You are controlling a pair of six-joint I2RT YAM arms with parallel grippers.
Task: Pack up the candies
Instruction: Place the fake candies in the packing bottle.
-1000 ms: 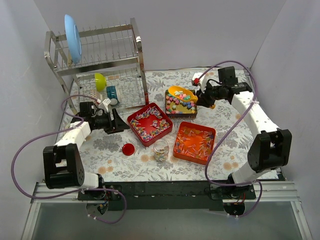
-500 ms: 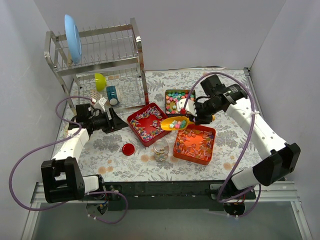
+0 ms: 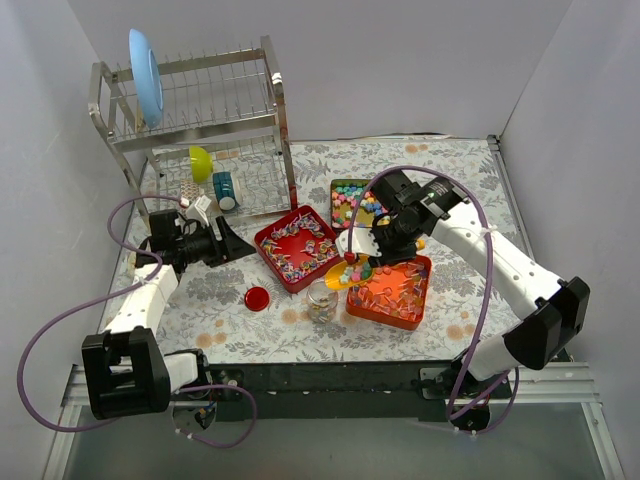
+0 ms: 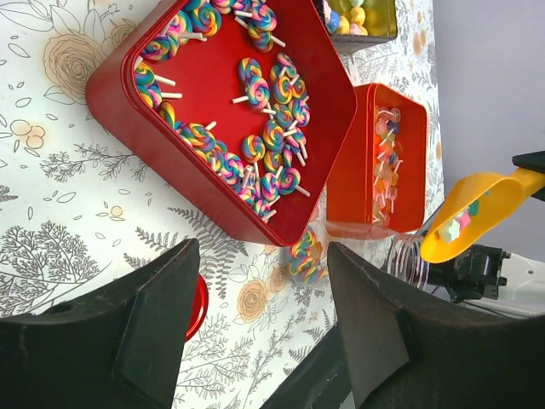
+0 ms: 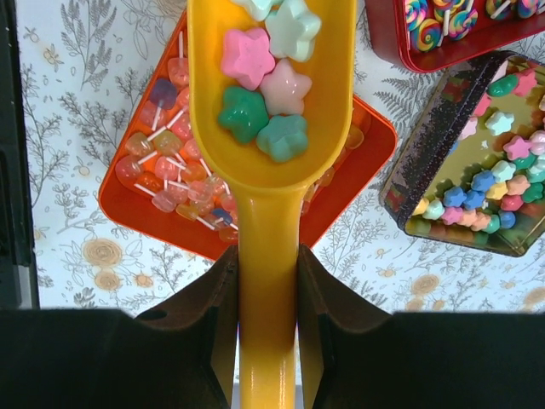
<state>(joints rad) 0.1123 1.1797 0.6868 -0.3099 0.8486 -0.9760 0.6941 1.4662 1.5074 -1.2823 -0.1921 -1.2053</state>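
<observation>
Dish rack (image 3: 210, 105) with a blue plate (image 3: 145, 75) sits in the surface's (image 3: 450, 170) far-left corner; red lid (image 3: 257, 297) toward the front edge, yellow scoop (image 3: 343, 275) near a glass jar (image 3: 321, 299).

Star candies (image 5: 262, 87) in yellow scoop (image 5: 268, 247)

The yellow plastic scoop (image 5: 271, 170) carries star-shaped pastel candies (image 5: 255, 85) in pink, pale pink, mint and teal. The red square metal tray (image 4: 157, 143) has rainbow-swirl lollipops (image 4: 272, 136) banded pink, blue, yellow and green, on white sticks. The orange square tray (image 5: 375, 141) has translucent wrapped lollipops (image 5: 162, 170) in orange, red and purple. The dark glossy rectangular box (image 5: 434, 128) shows stars in pink, blue, green and yellow. The white tablecloth (image 4: 60, 230) is printed with grey line-drawn leaves and small orange blooms. The round plastic lid (image 3: 257, 297) is red. The silver wire rack (image 3: 250, 110) has a pale blue plate (image 3: 145, 75), a lime-green bowl (image 3: 200, 162) and a teal cup (image 3: 223, 186).
</observation>
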